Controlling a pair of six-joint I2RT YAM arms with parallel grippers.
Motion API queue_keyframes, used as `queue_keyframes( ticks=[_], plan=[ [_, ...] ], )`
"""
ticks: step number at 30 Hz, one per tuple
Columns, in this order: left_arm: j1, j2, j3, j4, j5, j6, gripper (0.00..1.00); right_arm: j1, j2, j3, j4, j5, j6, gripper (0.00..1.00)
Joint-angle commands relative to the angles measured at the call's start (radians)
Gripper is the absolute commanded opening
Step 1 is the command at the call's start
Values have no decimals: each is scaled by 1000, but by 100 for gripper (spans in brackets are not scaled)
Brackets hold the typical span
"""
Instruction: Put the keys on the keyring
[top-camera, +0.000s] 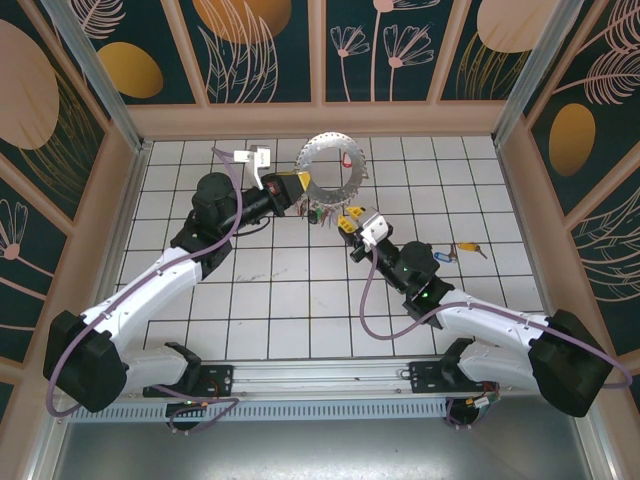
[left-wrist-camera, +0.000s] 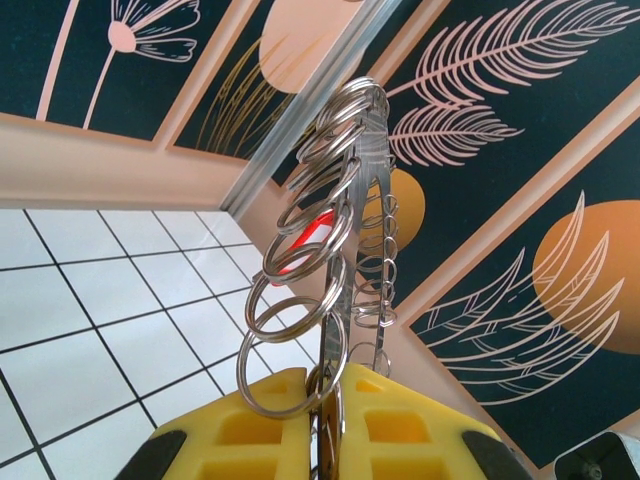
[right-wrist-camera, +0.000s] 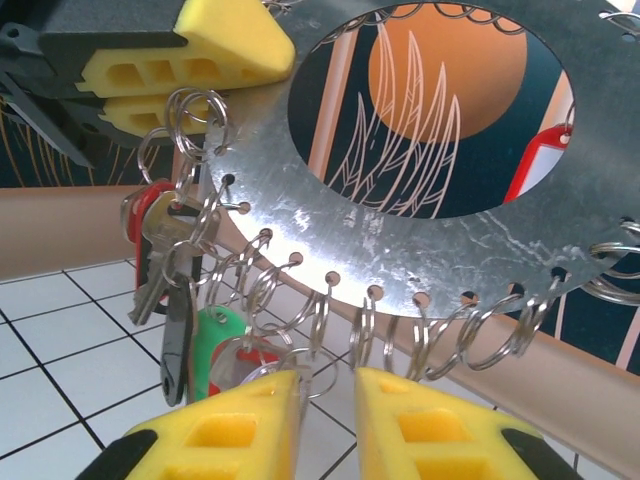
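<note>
The left gripper (top-camera: 297, 187) is shut tight on the rim of the keyring (right-wrist-camera: 330, 235), holding it up over the far middle of the tiled table (top-camera: 270, 300); little wire loops (right-wrist-camera: 365, 325) hang along the rim, and keys (right-wrist-camera: 160, 250) with red and green tags dangle there; the right gripper (top-camera: 350, 222) sits just below, fingers a little apart by one loop; I cannot tell if they pinch it; loose keys (top-camera: 465, 250) lie near the table's right edge.

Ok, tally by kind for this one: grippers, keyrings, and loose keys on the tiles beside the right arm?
Grippers: 2 (left gripper, right gripper)
Keyring: 1
Loose keys: 2 (blue-tagged key, yellow-tagged key)
Total: 5
</note>
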Motion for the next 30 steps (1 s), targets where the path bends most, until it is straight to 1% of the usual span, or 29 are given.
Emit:
queue_keyframes(
  ticks=[1, 7, 13, 24, 30],
  plan=[
    [3, -4, 56, 29, 24, 22, 0, 9, 2, -3, 73, 20, -16, 22],
    [3, 1, 58, 28, 32, 21, 0, 8, 18, 14, 78, 12, -25, 23],
    [2, 2, 59, 28, 35, 21, 0, 8, 27, 17, 90, 40, -27, 23],
    [2, 8, 64, 31, 41, 18, 0, 7, 12, 11, 76, 58, -45, 25],
    [2, 13, 63, 32, 46, 16, 0, 6, 13, 16, 77, 59, -50, 24]
  ],
)
